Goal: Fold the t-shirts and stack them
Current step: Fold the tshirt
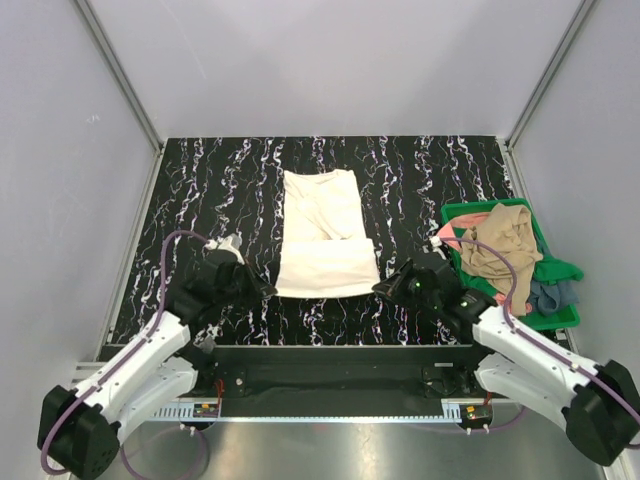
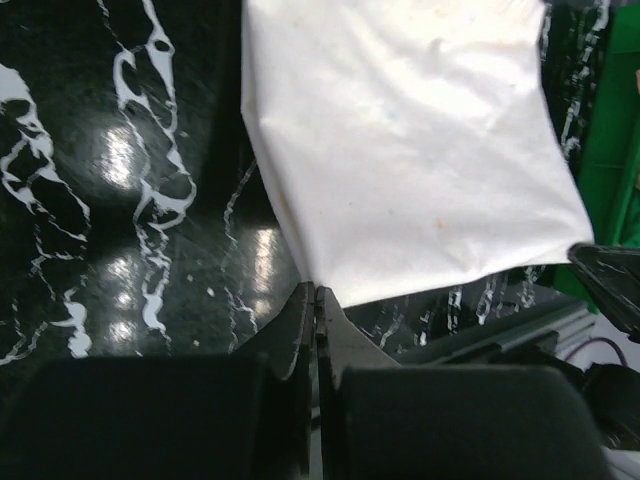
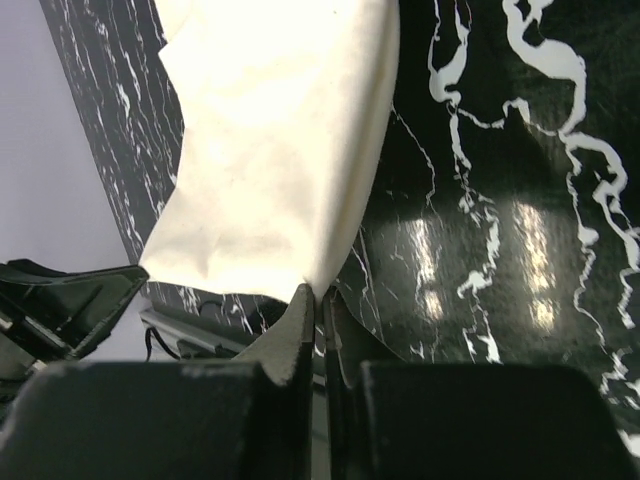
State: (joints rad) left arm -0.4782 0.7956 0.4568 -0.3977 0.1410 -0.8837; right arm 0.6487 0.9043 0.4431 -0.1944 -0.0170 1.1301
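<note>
Left fingers [image 2: 296, 325]: shut tight, pinching near left corner of cream t-shirt [image 1: 325, 235].
Right fingers [image 3: 296, 328]: closed on its near right corner.
Cream t-shirt: flat, part-folded, mid-worktop [image 1: 200, 200].
Purpose, judged: both corners held so the near edge can be folded over evenly.
Other t-shirts [image 1: 500, 250]: heaped in green bin [image 1: 560, 270].

We can read no text, label, brand, number or sign in any of the three views. The cream t-shirt [image 1: 325, 240] carries no print that we can make out.
</note>
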